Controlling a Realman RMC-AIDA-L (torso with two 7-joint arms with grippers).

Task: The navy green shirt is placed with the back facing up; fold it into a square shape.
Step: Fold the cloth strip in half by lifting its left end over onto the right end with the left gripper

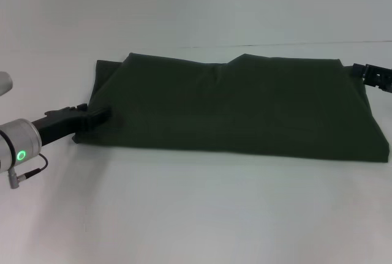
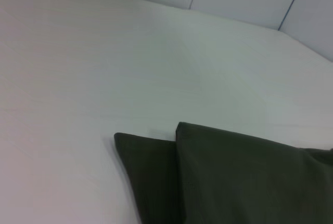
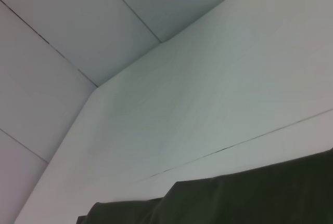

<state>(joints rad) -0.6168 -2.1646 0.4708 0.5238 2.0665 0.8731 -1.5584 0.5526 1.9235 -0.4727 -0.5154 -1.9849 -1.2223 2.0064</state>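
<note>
In the head view, the navy green shirt (image 1: 236, 108) lies folded into a wide band across the white table (image 1: 196, 215). The left end effector (image 1: 101, 116) touches its left edge; the right end effector (image 1: 375, 78) hovers above its far right corner. Whether either is apart or together cannot be told. Both wrist views show only shirt layers on the table.

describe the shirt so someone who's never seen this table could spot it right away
On the white table, the navy green shirt lies as a long folded dark olive band across the middle. The left gripper touches its left end; the right gripper hovers above its far right corner. It is the only cloth there.
</note>
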